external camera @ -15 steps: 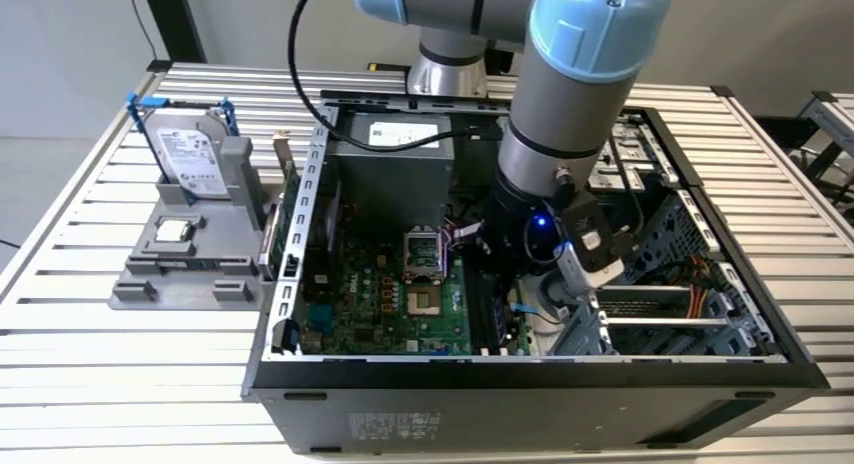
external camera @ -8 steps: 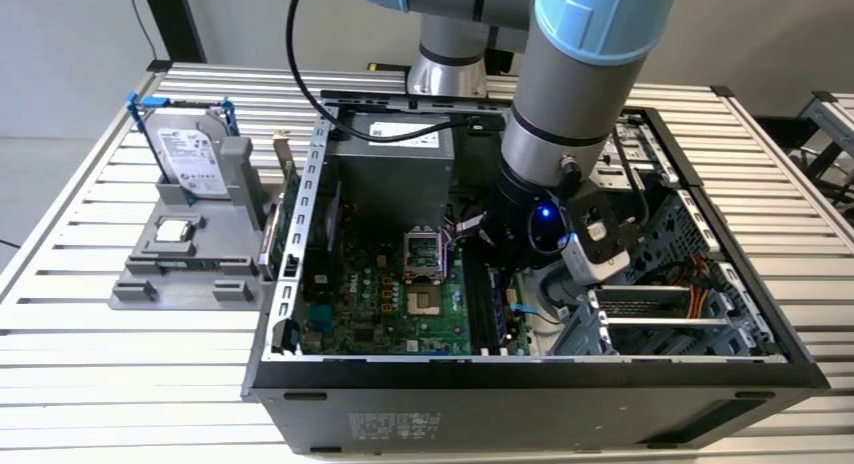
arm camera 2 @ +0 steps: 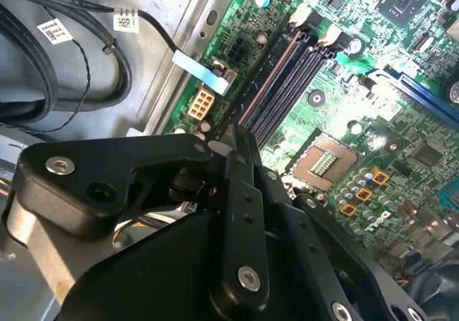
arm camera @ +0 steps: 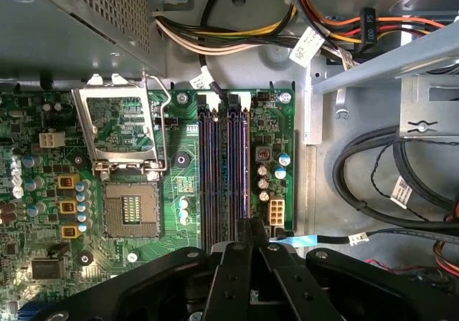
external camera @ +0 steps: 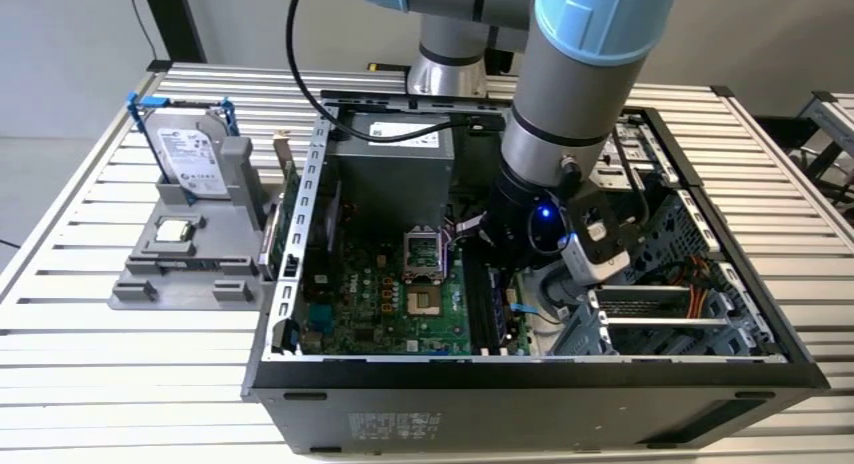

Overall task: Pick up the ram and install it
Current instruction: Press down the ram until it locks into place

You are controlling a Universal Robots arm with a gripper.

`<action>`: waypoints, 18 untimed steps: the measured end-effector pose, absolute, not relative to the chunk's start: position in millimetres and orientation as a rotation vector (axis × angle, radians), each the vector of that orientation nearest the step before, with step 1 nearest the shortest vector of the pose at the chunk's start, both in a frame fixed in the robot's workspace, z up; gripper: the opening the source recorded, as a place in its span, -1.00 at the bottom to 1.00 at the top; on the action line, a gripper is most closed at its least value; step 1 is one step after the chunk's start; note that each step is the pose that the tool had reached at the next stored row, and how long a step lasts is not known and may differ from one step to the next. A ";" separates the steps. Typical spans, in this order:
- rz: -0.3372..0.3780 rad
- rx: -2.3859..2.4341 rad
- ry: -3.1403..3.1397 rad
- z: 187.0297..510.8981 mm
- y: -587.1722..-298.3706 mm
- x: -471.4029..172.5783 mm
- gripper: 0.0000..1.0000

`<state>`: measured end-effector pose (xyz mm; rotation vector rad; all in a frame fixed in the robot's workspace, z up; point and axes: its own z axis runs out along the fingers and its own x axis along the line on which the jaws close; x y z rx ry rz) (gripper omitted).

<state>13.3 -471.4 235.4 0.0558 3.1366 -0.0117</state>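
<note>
Matt black plastic gripper (arm camera: 247, 224); glossy green motherboard (arm camera: 183, 185).

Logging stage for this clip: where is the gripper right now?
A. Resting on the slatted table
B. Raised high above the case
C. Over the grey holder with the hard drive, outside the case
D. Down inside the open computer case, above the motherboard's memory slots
D: in the exterior view the gripper reaches into the open computer case, and in the first wrist view it sits over the memory slots.
</note>
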 end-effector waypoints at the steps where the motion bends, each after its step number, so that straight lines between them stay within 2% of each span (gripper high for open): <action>1: -0.012 0.056 3.137 235.4 -471.4 13.3 -1.00; 18: -0.011 -0.266 3.117 236.8 -471.4 13.2 -1.00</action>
